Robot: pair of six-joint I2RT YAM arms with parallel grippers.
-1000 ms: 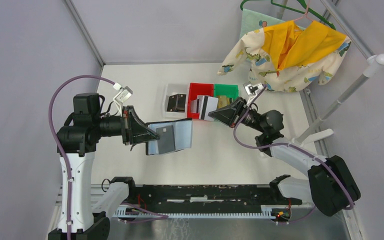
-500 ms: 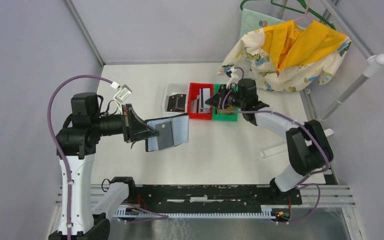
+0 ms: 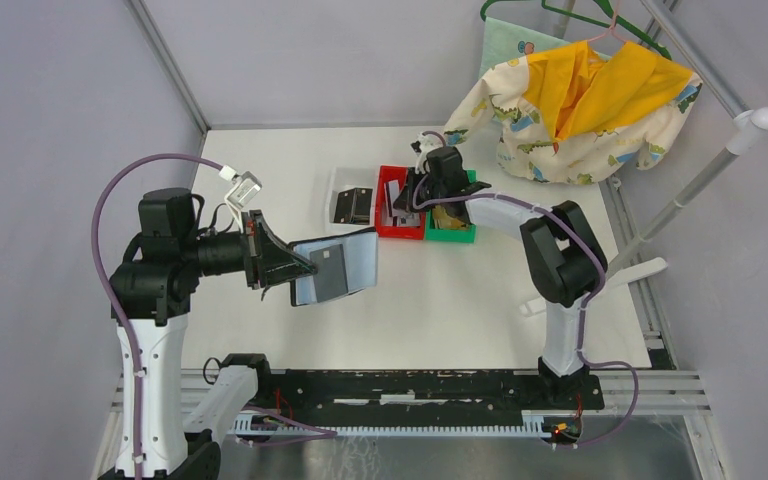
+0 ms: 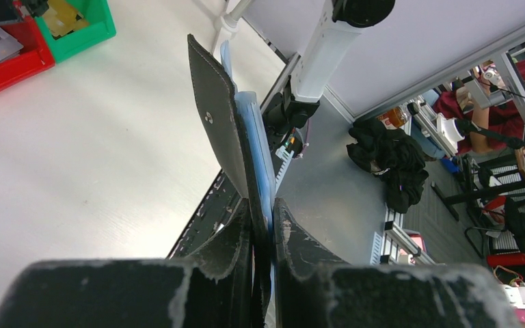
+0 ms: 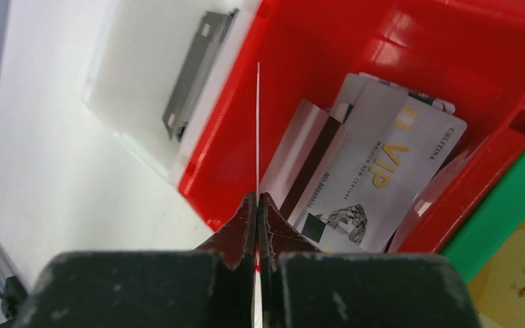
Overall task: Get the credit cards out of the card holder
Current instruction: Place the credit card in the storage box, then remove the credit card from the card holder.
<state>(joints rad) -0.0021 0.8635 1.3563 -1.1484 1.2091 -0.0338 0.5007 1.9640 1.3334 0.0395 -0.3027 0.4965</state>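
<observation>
My left gripper [image 3: 303, 270] [image 4: 262, 213] is shut on one edge of the open card holder [image 3: 355, 262] [image 4: 217, 116], black outside and light blue inside, and holds it up on edge above the table. A dark grey credit card [image 3: 329, 271] still sits in its inner pocket. My right gripper [image 3: 406, 196] [image 5: 257, 199] is over the red bin [image 3: 401, 231] [image 5: 294, 61], shut on a thin pale card [image 5: 258, 123] seen edge-on. Several silvery cards [image 5: 376, 164] lie inside that bin.
A white bin [image 3: 337, 190] [image 5: 143, 61] holding a dark flat item stands left of the red one. A green bin [image 3: 457, 236] [image 5: 502, 225] with a gold card [image 5: 519, 273] stands on its right. Children's clothes on hangers [image 3: 580, 95] hang at the back right, beside a white pole [image 3: 705, 180].
My right arm has come down over the red bin, carrying the card. The left arm with the holder has barely moved.
</observation>
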